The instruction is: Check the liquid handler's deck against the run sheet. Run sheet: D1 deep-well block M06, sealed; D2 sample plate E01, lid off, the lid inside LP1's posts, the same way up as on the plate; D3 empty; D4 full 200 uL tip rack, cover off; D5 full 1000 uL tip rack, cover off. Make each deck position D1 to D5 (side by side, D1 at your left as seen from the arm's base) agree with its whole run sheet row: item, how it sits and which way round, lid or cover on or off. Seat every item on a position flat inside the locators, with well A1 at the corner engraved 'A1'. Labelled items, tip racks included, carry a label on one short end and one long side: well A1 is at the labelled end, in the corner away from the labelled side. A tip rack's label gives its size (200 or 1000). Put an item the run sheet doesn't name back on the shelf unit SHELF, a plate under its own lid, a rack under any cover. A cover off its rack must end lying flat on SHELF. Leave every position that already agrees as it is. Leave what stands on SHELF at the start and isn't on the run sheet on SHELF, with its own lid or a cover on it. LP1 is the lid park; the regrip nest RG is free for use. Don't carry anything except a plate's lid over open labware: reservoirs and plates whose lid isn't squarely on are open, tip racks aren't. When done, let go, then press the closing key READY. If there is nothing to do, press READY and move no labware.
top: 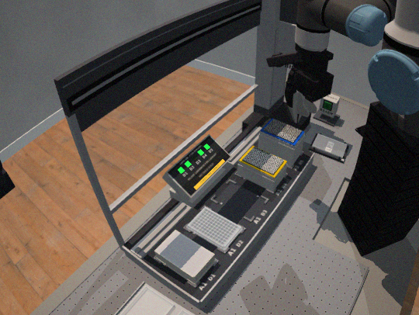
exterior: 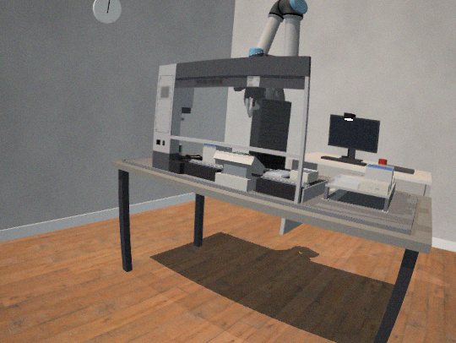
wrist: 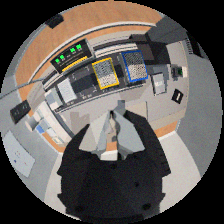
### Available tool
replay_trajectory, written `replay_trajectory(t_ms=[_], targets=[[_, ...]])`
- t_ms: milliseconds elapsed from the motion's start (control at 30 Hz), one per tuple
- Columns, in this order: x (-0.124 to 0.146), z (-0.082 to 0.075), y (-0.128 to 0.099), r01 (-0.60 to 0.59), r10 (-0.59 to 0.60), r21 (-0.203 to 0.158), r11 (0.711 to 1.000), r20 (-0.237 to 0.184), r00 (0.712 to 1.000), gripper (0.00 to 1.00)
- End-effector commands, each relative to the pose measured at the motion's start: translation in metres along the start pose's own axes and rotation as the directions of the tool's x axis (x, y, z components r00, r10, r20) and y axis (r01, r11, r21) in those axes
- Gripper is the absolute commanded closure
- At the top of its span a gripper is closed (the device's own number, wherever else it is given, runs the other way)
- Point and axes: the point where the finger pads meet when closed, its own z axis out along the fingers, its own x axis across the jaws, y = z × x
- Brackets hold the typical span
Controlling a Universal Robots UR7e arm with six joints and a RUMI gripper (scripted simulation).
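My gripper (top: 299, 110) is shut and empty. It hangs above the far end of the deck, by the blue-rimmed tip rack (top: 282, 133) at D5, and also shows in the wrist view (wrist: 116, 112) and in the exterior view (exterior: 252, 106). The yellow-rimmed tip rack (top: 263, 163) stands at D4, with no cover on it. D3 (top: 240, 202) is bare. A white well plate (top: 214, 228) with no lid sits at D2. A sealed grey block (top: 185, 257) sits at D1. A flat lid (top: 329, 147) lies inside the lid park right of D5. The small READY key box (top: 331, 108) stands behind the lid park.
A status panel (top: 198, 167) with several green lights stands behind the deck. The handler's black gantry bar (top: 155, 50) spans overhead. A tall black box (top: 380, 174) stands at the right. The shelf unit (exterior: 363, 186), holding boxes, sits past the D1 end.
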Motion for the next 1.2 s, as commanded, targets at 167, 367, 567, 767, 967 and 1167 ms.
replay_trajectory(t_ms=[167,367,567,767,967,1167], targets=[[0.099,-0.001,0.013,-0.276,0.276,0.002,0.961,0.001,0.961,1.0],[0.099,-0.001,0.013,-0.276,0.276,0.002,0.961,0.001,0.961,1.0],[0.099,-0.001,0.011,-0.276,0.276,0.002,0.961,0.001,0.961,1.0],[0.1,-0.001,0.007,-0.276,0.276,0.002,0.961,0.001,0.961,1.0],[0.1,-0.001,0.002,-0.276,0.276,0.002,0.961,0.001,0.961,1.0],[0.1,-0.001,-0.002,-0.276,0.276,0.002,0.961,0.001,0.961,1.0]])
